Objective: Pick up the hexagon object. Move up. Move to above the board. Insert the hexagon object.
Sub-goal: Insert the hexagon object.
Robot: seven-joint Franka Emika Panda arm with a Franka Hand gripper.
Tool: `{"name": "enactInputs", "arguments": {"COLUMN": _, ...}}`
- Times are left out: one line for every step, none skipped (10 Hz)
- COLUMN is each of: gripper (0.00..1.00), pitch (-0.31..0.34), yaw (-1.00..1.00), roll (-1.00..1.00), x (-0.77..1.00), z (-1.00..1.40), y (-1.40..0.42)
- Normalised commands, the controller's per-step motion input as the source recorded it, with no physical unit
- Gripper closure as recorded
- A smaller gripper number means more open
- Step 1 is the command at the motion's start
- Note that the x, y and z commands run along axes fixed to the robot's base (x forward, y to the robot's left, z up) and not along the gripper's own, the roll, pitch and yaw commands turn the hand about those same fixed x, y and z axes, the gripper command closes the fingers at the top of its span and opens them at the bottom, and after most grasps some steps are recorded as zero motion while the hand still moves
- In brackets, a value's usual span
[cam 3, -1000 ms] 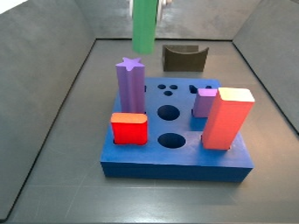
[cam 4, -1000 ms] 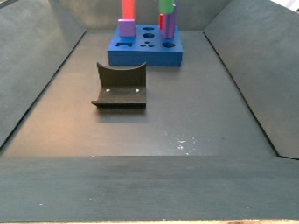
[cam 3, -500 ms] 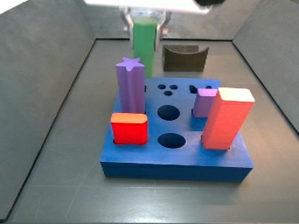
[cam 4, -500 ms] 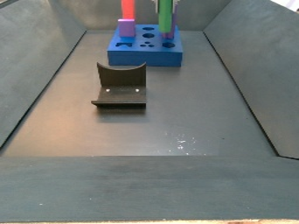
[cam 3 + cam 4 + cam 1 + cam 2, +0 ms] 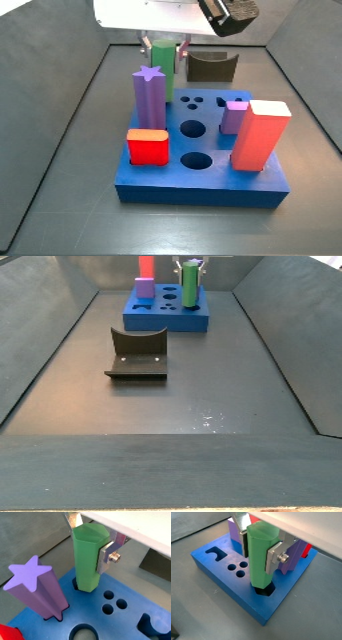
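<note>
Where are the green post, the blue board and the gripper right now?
green post (image 5: pixel 261 559), wrist view, side face mid-height, foot above a board hole.
blue board (image 5: pixel 251 599), wrist view, bare top near edge.
gripper (image 5: pixel 92 539), wrist view, between its fingertips clamping the post.

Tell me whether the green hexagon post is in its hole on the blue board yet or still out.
Still out. In both wrist views the hexagon object is held upright with its foot above a hexagonal hole of the board; the gripper grips its top.

The dark floor (image 5: pixel 201 386) carries the board (image 5: pixel 167 321) (blue) and black block (image 5: pixel 138 354).
</note>
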Motion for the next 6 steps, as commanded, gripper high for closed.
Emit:
{"name": "enactInputs", "arguments": {"gripper": 1.00, "pitch": -0.010, "yaw": 0.13, "roll": 0.13, "x": 0.00, "z": 0.00, "y": 0.04}}
{"name": "enactInputs", "arguments": {"gripper": 1.00, "pitch": -0.003, "yaw": 0.13, "roll": 0.20, "x": -0.01, "z": -0.18, "y": 0.00}}
{"name": "enactInputs", "arguments": {"gripper": 1.00, "pitch": -0.036, "yaw": 0.09, "roll": 0.13, "x": -0.06, "z": -0.21, "y": 0.00}}
{"name": "enactInputs", "arguments": {"gripper": 1.00, "pitch": -0.090, "yaw": 0.10, "roll": 0.12, "x": -0.14, "z": -0.24, "y": -0.02}}
{"name": "enactInputs", "arguments": {"gripper": 1.00, "pitch": -0.100, "yaw": 0.11, "roll": 0.13, "x": -0.15, "z": -0.24, "y": -0.02}}
{"name": "enactInputs", "arguments": {"gripper": 1.00, "pitch": -0.087, "yaw": 0.11, "roll": 0.13, "x": -0.14, "z": -0.19, "y": -0.03}}
